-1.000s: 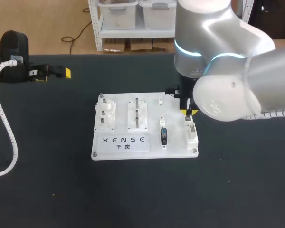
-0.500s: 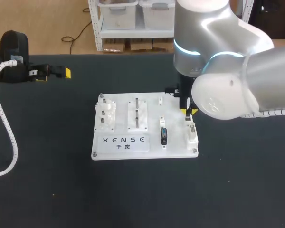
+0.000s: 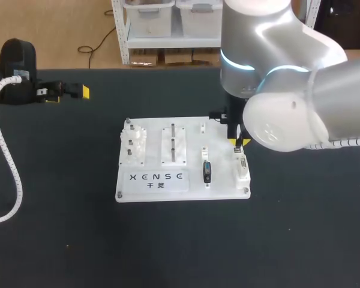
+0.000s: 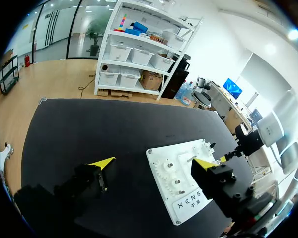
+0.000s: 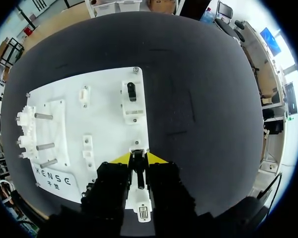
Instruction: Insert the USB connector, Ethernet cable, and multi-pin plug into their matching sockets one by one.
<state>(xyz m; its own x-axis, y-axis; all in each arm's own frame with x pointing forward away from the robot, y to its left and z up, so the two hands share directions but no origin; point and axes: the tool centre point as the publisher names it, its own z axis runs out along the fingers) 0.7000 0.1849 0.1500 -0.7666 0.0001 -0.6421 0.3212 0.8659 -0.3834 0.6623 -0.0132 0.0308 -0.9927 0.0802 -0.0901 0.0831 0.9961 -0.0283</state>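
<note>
The white socket board (image 3: 222,182) lies mid-table. My right gripper (image 3: 238,142) points down over its right rear part. In the right wrist view the right gripper (image 5: 138,158) is shut on a small black plug (image 5: 138,171), right over a white multi-pin socket block (image 5: 140,201). Another white holder with a black connector (image 5: 131,91) stands ahead of it, hidden under my right arm in the head view. My left gripper (image 3: 78,91) stays far off at the table's left rear. It stands open and empty (image 4: 154,162), with the board (image 4: 169,163) ahead of it.
On the board's left part stand a block with gear posts (image 3: 134,144) and a plate with three upright pegs (image 3: 174,144). The left arm's white coiled cable (image 3: 9,174) hangs over the table's left side. Dark tabletop surrounds the board.
</note>
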